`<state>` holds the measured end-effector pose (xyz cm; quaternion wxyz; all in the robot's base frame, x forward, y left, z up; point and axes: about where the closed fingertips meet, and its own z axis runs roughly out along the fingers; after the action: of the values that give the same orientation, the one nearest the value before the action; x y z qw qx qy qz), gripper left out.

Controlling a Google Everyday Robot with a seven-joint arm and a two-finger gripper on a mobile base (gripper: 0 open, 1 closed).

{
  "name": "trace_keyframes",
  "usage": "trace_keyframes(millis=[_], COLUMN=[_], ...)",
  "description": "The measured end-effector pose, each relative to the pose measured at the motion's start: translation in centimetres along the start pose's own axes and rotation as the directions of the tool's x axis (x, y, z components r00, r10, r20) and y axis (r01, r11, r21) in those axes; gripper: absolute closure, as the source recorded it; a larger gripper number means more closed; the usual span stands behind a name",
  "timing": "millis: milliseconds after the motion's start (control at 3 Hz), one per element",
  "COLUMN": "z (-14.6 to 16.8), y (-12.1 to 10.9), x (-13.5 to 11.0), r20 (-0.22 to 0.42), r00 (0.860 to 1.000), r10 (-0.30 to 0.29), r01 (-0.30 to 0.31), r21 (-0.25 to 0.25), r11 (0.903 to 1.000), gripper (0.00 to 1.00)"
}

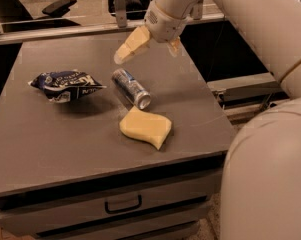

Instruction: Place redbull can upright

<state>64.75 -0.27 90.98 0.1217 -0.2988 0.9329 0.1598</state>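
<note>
Though the bag [66, 84] lies left of the can [132, 88], it's apart from it & shouldn't get in the way. Can is on its side near mid-table [40, 149], long axis running far-left to near-right, one shiny end facing the front. Sponge [146, 127] sits just in front of the can's near end, v. close, maybe touching; can't tell. Gripper [146, 54] hangs above & behind the can, a bit right of its far end, fingers [132, 44] spread apart, holding nothing.

Handling, as a guess: thin metal, stiff enough for a firm pinch but dents if squeezed hard. It's smooth & slick, and round, so it'll roll if nudged from the side. Weight unknown, since full vs. empty can't be told. Best hold is prob. across the body at approx. mid-length, fingers square to the long axis, so it doesn't pivot when tipped up. Avoid the near end, as the sponge crowds it; the far half has more room. Once upright the narrow base will tip easily, so seat it flat before letting go.
</note>
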Motion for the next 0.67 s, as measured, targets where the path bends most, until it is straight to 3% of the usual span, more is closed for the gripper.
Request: trace_keyframes(millis=[667], z=[5.5], y=[2.4], x=[-1.2], r20=[-0.077], r00=[0.996], r10=[-0.051], r01=[0.052], r21=[0.011], r11=[0.9986], gripper=[0.0])
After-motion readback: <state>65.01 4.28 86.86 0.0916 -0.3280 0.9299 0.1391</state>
